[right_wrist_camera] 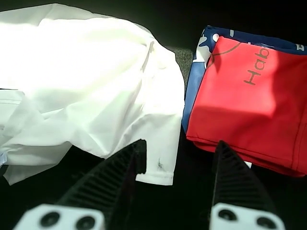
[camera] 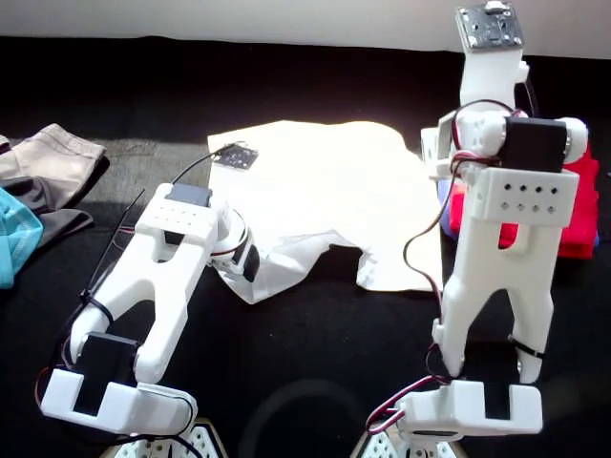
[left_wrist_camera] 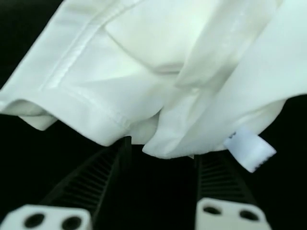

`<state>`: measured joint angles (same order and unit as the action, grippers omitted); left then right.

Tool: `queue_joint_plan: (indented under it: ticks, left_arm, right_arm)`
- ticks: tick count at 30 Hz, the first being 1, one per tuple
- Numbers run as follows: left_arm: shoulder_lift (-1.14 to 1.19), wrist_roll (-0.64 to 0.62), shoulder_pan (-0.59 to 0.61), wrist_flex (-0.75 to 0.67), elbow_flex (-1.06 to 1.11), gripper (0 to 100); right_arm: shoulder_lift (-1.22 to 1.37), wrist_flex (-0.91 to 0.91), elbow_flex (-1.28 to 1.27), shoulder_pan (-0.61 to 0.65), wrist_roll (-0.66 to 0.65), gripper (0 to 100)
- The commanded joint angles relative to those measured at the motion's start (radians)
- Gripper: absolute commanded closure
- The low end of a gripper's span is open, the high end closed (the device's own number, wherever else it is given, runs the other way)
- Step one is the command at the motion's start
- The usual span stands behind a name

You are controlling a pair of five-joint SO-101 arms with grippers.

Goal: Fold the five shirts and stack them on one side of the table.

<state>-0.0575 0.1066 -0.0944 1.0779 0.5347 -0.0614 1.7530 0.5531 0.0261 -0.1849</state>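
**Risk: left grab takes too many layers**

Left gripper [left_wrist_camera: 162,148] has jaws apart, nothing clamped. The white shirt [left_wrist_camera: 144,72] hem is bunched right at its tips. Closing here likely pinches several folds plus the label [left_wrist_camera: 249,148], so the fold drags crooked.

Right gripper [right_wrist_camera: 181,146], also apart, hovers over the sleeve [right_wrist_camera: 160,158]. Just beyond it is the red shirt [right_wrist_camera: 240,110] on a blue shirt [right_wrist_camera: 194,96]; a pull could snag that stack.

Black surface [camera: 315,363]. Unfolded shirts [camera: 48,172] lie well off the left gripper's outer side. Pale wall [camera: 286,19] behind.
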Motion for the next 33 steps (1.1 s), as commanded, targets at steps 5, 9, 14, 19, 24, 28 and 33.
queue_joint_plan:
  ticks: [5, 9, 14, 19, 24, 28, 33]
  left_arm:
    - [-0.004, -0.008, -0.113, -0.023, -0.002, 86]
    - [-0.004, -0.005, -0.114, -0.023, -0.002, 89]
    - [-0.004, 0.000, -0.085, -0.044, 0.047, 86]
    - [-0.005, 0.000, -0.054, -0.123, 0.133, 86]
    - [-0.016, -0.002, -0.056, -0.126, 0.128, 92]
    - [-0.018, -0.005, -0.050, -0.095, 0.073, 99]
    - [-0.018, -0.006, 0.002, 0.061, -0.087, 99]
  right_arm:
    - [-0.297, -0.010, -0.423, -0.031, 0.002, 77.2]
    - [-0.433, -0.107, -0.624, -0.107, -0.011, 77.2]
    - [-0.584, -0.171, -0.800, -0.185, -0.106, 77.2]
    - [-0.664, -0.186, -0.937, -0.199, -0.129, 77.2]
    - [-0.667, -0.335, -1.095, -0.197, -0.126, 77.2]
    - [-0.667, -0.544, -1.257, -0.182, -0.126, 77.2]
    - [-0.667, -0.664, -1.397, -0.142, -0.127, 77.2]
